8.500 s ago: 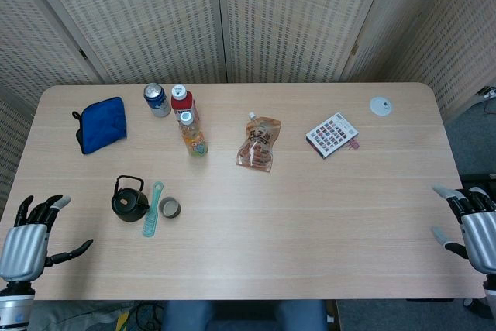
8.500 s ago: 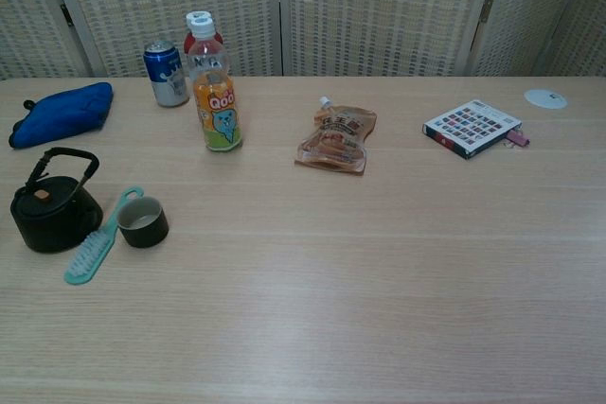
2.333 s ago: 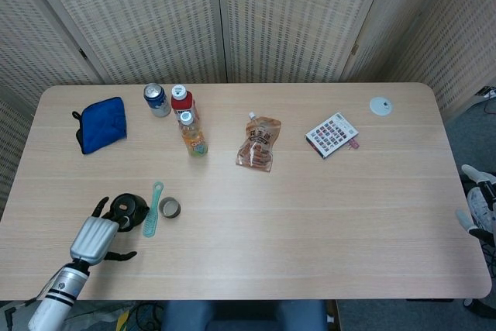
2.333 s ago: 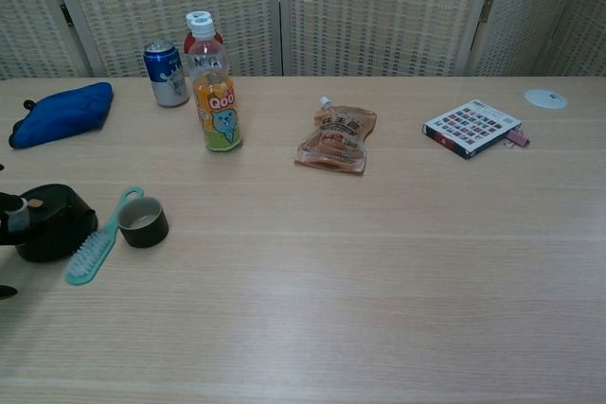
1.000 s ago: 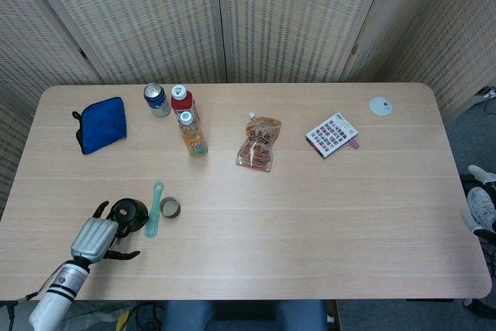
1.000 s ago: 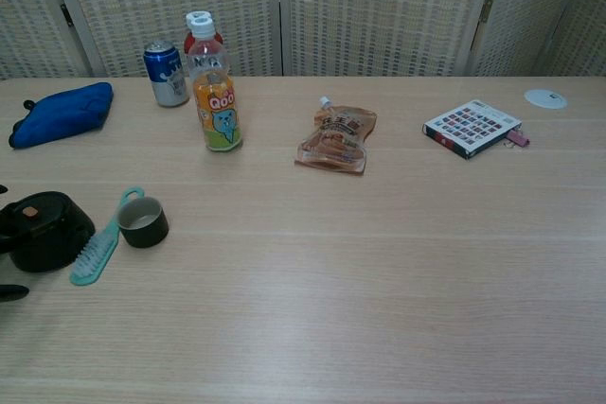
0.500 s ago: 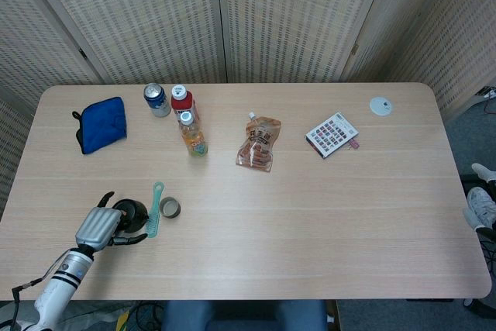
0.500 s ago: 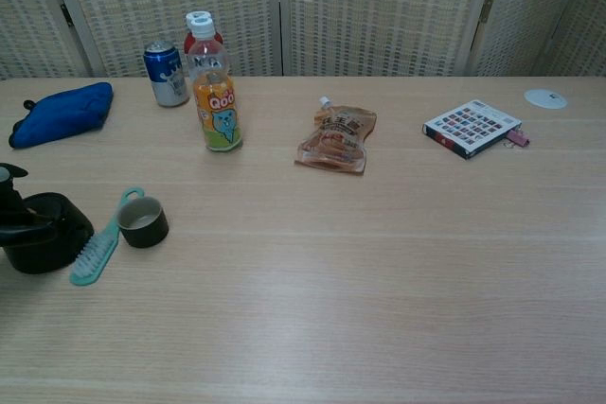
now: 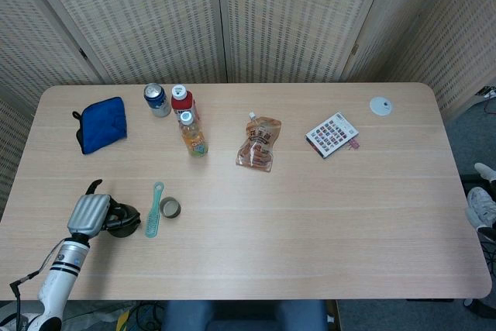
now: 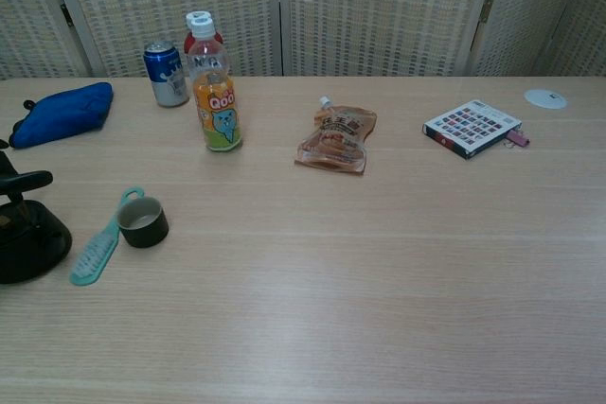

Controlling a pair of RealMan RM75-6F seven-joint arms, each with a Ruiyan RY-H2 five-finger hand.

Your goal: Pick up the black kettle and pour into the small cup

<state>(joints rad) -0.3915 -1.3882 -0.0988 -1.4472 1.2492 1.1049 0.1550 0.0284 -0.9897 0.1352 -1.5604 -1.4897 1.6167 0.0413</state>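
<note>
The black kettle (image 9: 124, 219) (image 10: 28, 241) is at the table's front left, half under my left hand (image 9: 87, 212). That hand grips the kettle at its top; a dark finger (image 10: 26, 180) crosses above the kettle in the chest view. Whether the kettle is off the table I cannot tell. The small cup (image 9: 170, 208) (image 10: 143, 221) stands upright to the right of the kettle, with a teal brush (image 9: 153, 209) (image 10: 98, 241) between them. Only a sliver of my right hand (image 9: 482, 208) shows, beyond the table's right edge.
A blue pouch (image 9: 101, 124), a can (image 9: 156, 99) and two bottles (image 9: 189, 124) stand at the back left. A snack pouch (image 9: 259, 145) lies mid-table, with a small book (image 9: 332, 134) and a white disc (image 9: 380, 105) at the back right.
My left hand came in from the front left and closed on the kettle. In the last half second hand and kettle have shifted left, away from the brush and cup. My right hand has drawn back off the table.
</note>
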